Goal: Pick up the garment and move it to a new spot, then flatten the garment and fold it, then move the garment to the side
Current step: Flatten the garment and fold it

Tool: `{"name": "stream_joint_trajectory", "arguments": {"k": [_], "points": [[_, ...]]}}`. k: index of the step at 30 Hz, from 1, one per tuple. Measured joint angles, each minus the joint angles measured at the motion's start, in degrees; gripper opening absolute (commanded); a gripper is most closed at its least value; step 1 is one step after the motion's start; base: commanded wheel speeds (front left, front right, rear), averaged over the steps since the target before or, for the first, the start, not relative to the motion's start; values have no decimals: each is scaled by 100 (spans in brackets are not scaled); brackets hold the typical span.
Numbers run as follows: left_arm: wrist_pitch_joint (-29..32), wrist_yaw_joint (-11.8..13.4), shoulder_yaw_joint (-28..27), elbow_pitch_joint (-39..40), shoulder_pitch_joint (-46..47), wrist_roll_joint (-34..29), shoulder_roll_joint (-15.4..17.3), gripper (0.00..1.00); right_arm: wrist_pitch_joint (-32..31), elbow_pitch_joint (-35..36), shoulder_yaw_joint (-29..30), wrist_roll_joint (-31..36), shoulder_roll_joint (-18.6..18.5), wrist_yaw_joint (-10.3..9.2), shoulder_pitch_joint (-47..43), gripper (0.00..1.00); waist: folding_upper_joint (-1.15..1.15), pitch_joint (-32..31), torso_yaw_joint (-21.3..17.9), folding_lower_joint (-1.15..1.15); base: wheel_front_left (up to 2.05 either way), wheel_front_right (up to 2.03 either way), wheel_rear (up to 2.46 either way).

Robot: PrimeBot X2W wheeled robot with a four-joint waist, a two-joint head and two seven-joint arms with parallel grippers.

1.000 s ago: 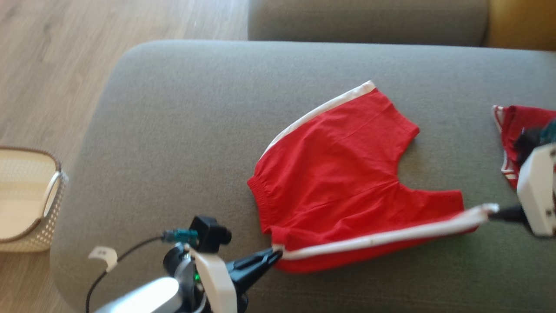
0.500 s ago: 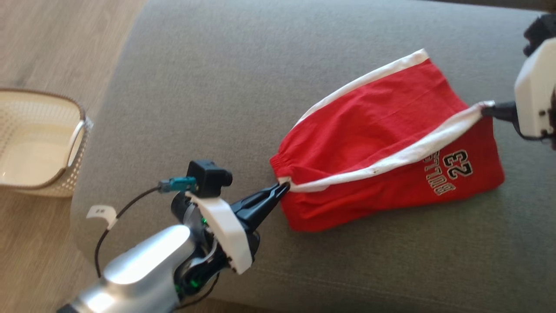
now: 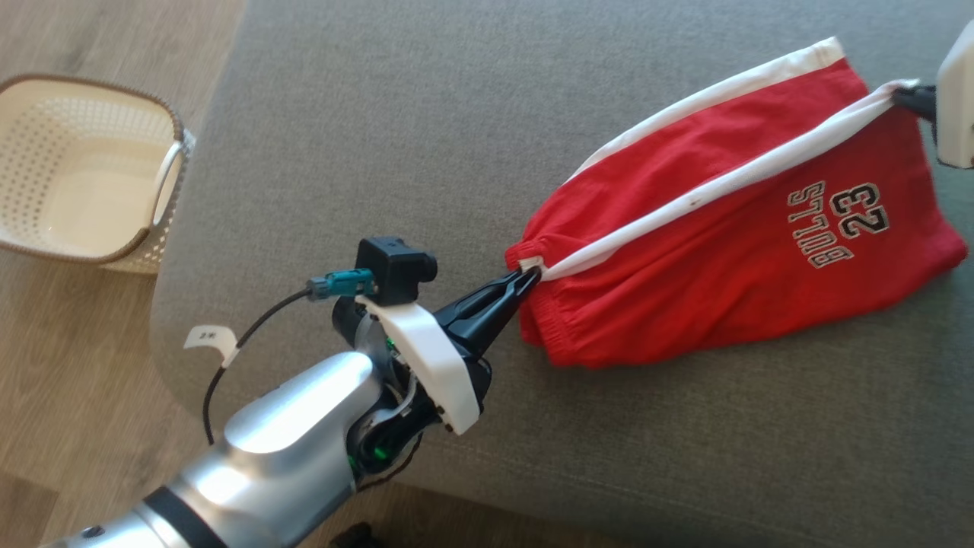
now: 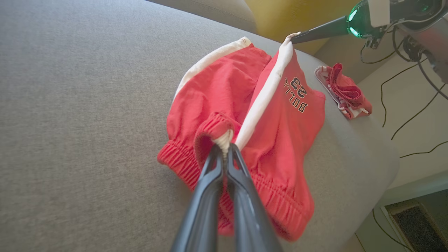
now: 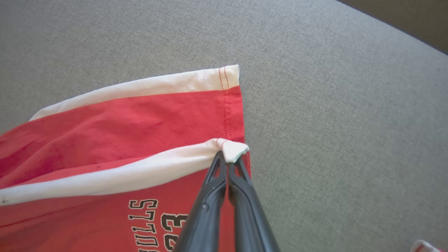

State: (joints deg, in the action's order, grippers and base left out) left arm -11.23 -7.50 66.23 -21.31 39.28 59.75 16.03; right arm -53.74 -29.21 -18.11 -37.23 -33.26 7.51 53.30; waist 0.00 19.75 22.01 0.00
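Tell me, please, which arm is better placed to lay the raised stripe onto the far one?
Probably right: the right gripper holds the shorts' hem corner close to the far stripe; the left gripper pinches bunched waistband.

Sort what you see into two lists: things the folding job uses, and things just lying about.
In the job: red shorts; left gripper and right gripper, each shut on them; grey cushion.
Lying about: white basket; small red garment.
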Motion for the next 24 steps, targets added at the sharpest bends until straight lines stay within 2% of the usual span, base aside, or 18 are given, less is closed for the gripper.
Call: {"name": "stream_joint_trajectory", "arguments": {"k": [9, 24], "points": [[-199, 0, 77, -328, 298, 56, -202, 0, 870, -524, -359, 37, -74, 0, 284, 0, 0, 258, 152, 0, 0, 0, 0], [-305, 0, -387, -1098, 444, 13, -626, 0, 1868, -1032, -1069, -162, -177, 0, 698, 0, 0, 383, 209, 0, 0, 0, 0]]}}
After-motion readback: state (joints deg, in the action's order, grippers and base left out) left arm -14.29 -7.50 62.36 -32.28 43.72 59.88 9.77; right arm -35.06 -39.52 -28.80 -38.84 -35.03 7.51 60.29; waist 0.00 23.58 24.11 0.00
